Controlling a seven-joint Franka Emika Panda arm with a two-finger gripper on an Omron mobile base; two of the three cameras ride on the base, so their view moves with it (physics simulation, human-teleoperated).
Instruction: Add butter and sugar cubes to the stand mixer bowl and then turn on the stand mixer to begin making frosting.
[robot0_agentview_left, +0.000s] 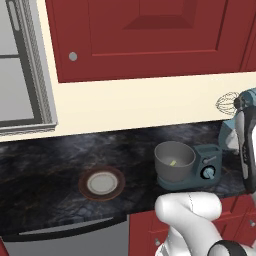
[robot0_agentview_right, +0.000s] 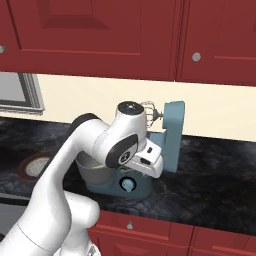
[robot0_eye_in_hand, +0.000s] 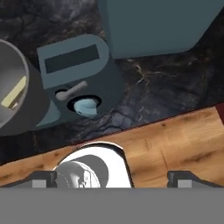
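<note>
Dark marble bench (robot0_agentview_left: 60, 165): butter (robot0_agentview_left: 173, 162) lies in the stand mixer bowl (robot0_agentview_left: 174, 161) on the stand mixer (robot0_eye_in_hand: 78, 74), sugar cubes not discernible; my end effector (robot0_eye_in_hand: 113, 178) hangs wide and empty above the knob (robot0_eye_in_hand: 85, 106), unturned as I judge.

My white, dark-jointed arm (robot0_agentview_right: 75, 165) rises from the base, elbows forward and bends down at the wrist (robot0_agentview_right: 127, 132). My two-finger dark-tipped gripper (robot0_eye_in_hand: 113, 179) points downward. Fingertips (robot0_eye_in_hand: 41, 178) stand at their widest, well apart, with nothing between them. Touching nothing.
</note>
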